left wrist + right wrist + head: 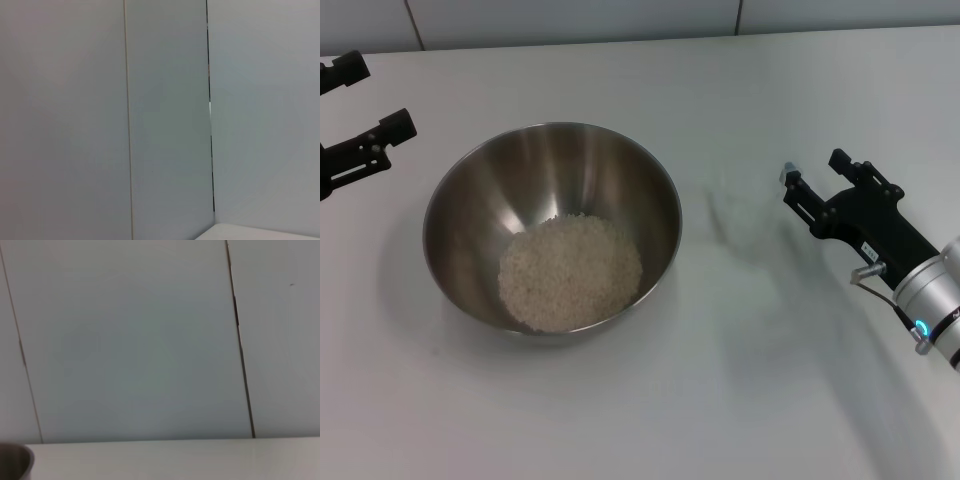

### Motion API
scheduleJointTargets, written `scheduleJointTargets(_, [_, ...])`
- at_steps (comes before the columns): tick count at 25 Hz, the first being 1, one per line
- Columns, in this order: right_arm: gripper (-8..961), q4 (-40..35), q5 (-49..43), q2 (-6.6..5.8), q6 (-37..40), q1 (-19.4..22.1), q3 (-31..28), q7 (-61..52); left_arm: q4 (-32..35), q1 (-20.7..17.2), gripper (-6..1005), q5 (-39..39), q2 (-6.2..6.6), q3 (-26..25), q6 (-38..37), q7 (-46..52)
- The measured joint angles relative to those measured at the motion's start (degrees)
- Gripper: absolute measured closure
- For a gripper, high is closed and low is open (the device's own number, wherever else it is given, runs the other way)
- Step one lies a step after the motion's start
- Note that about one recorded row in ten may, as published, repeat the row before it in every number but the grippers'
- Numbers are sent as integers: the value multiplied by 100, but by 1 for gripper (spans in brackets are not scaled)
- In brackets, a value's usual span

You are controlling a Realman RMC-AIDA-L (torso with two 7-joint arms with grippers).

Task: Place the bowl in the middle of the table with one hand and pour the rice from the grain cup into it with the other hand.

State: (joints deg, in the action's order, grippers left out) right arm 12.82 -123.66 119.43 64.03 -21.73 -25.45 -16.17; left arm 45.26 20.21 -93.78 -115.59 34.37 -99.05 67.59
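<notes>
The left gripper [355,112] is seen spread open and empty at ten o'clock. The bowl [552,228] is set left of centre on the table [750,400], the rice [570,272] heaped inside. At three o'clock, the right gripper [817,183] is parted, holding nothing.

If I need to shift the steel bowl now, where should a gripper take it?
Pinch the bowl's thin rim, one finger inside and one outside, coming from above on the left edge nearest the open left gripper. The walls curve too wide to span, and the rice sits low, clear of the rim.
</notes>
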Motion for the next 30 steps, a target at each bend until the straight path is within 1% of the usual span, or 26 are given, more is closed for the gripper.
scheduleJointTargets(3, [317, 15, 0, 0, 92, 72, 61, 0, 0, 0, 184, 0, 3, 0, 0, 0])
scheduleJointTargets(8, [249, 72, 0, 1, 446, 330, 250, 0, 0, 1, 183, -35, 7, 0, 0, -70])
scheduleJointTargets(10, [249, 87, 0, 7, 593, 499, 325, 1, -3, 1, 183, -37, 7, 0, 0, -92])
scheduleJointTargets(11, [250, 87, 0, 7, 593, 499, 325, 1, -3, 1, 183, -43, 9, 0, -2, -92])
scheduleJointTargets(15, [250, 144, -7, 10, 726, 766, 446, 0, -2, 1, 183, -25, 10, 7, -81, -53])
scheduleJointTargets(17, [251, 152, -18, 10, 790, 814, 496, 0, 6, 1, 183, -35, 10, 9, -117, -39])
scheduleJointTargets(19, [251, 162, -46, 8, 1018, 901, 656, 0, -6, 1, 184, -50, 10, 12, -117, -33])
scheduleJointTargets(20, [251, 163, -57, 5, 1252, 957, 767, 0, -11, 0, 184, -51, 10, 16, -117, -28])
scheduleJointTargets(27, [250, 142, -59, -19, 1498, 999, 918, -19, 23, -62, 184, -53, -6, 21, -161, -11])
scheduleJointTargets(29, [250, 114, -63, -21, 1779, 963, 1129, 3, 24, -81, 184, -53, -9, 8, -188, -10])
scheduleJointTargets(30, [250, 96, -65, -26, 2122, 911, 1345, 10, 25, -95, 184, -53, -4, 5, -218, -9])
